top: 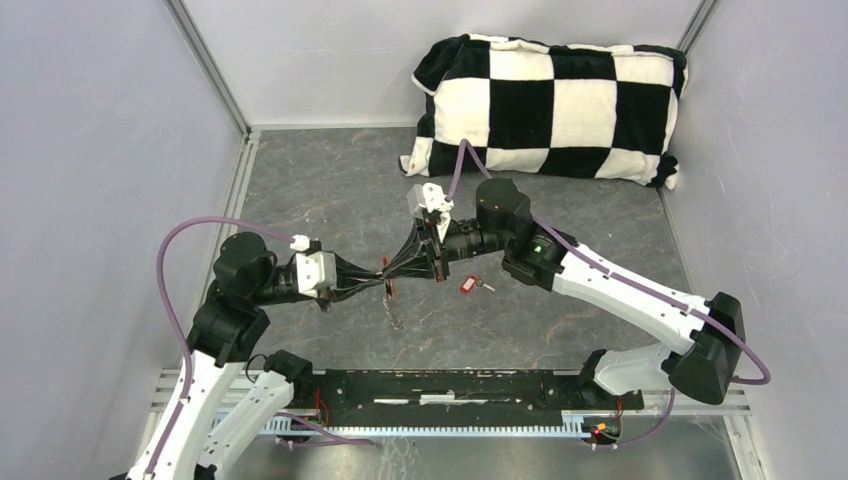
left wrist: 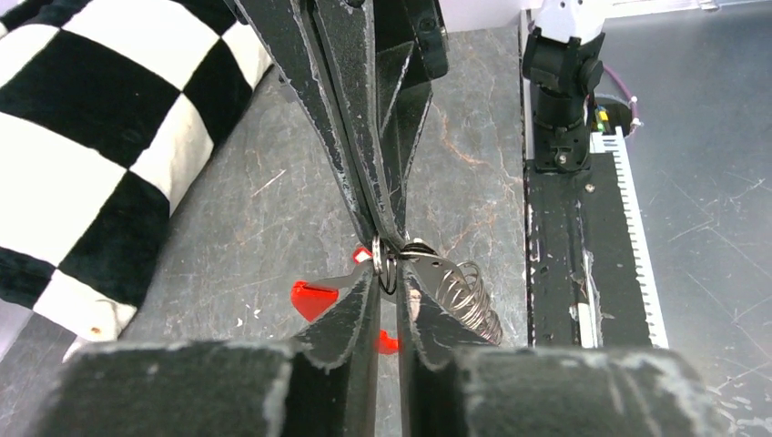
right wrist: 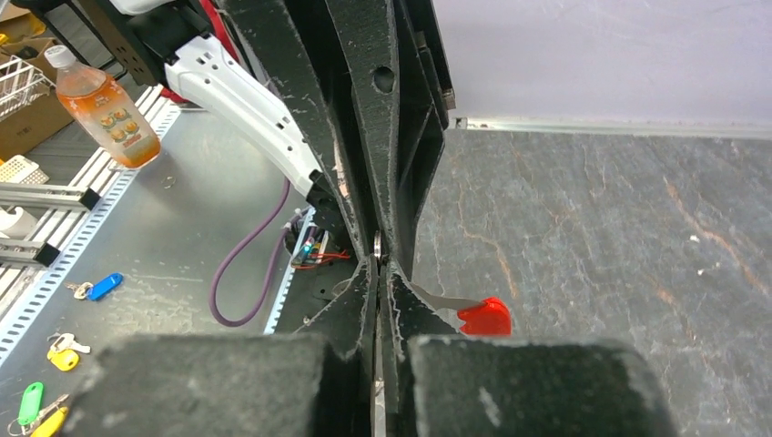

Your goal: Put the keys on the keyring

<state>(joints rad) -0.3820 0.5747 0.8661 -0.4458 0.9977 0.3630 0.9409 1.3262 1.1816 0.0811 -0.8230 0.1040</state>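
My two grippers meet tip to tip above the table's middle. The right gripper (top: 392, 266) (right wrist: 382, 269) is shut on a thin silver ring of the keyring (left wrist: 383, 258). The left gripper (top: 380, 280) (left wrist: 390, 273) pinches the same rings from the opposite side, its jaws a narrow slit apart. A bunch of silver rings (left wrist: 466, 299) hangs beside its right finger. The red fob (left wrist: 312, 299) (right wrist: 485, 317) sticks out just below the tips, partly hidden. One red-headed key (top: 467, 285) lies on the table under the right arm. I cannot make out a dark-headed key.
A black-and-white checked pillow (top: 550, 105) lies at the back right. The black base rail (top: 460, 385) runs along the near edge. Off the table, beyond the left arm, stand an orange drink bottle (right wrist: 96, 105) and spare tagged keys (right wrist: 96, 287).
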